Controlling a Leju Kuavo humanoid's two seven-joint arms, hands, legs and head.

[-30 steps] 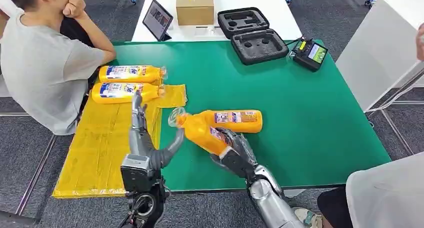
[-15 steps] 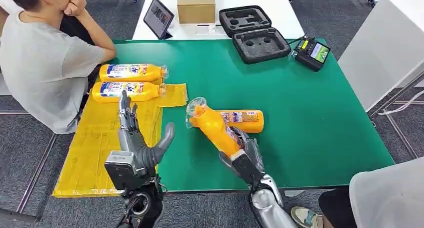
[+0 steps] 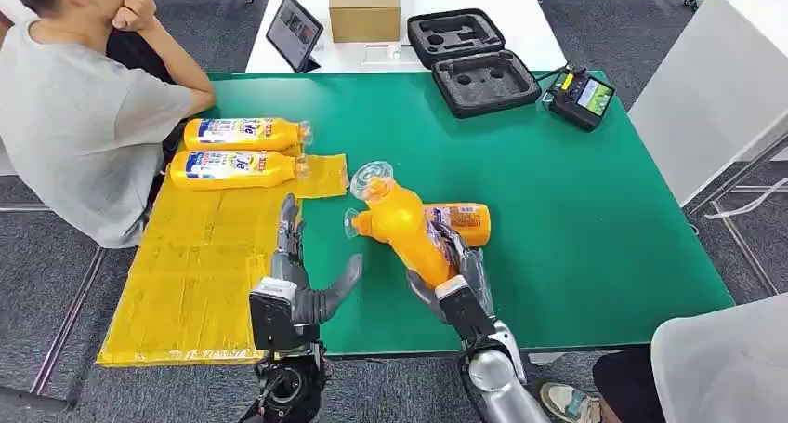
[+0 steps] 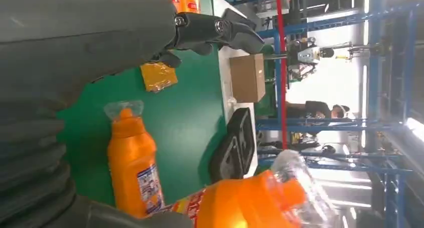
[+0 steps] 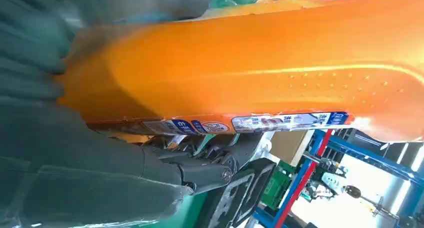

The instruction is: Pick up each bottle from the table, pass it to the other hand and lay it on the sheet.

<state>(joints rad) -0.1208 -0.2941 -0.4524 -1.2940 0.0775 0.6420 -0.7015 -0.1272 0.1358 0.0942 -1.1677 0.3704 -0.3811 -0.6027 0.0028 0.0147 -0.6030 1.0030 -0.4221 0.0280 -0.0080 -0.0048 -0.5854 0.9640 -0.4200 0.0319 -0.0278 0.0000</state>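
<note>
Head view: right hand [image 3: 453, 272] grips the lifted bottle [image 3: 406, 226] by its base, cap end tilted up and away, clear of the green table [image 3: 595, 218]. Left hand [image 3: 302, 279] is empty, fingers spread, near the sheet [image 3: 186, 256] edge, apart from the bottle. Step looks like the handover. Next: bring the left hand onto the body, clamp, then let go with the right. Versus earlier: bottle is raised steeper, left hand has moved closer. Second bottle [image 3: 457, 222] lies behind; two bottles [image 3: 237, 152] lie on the sheet.
</note>
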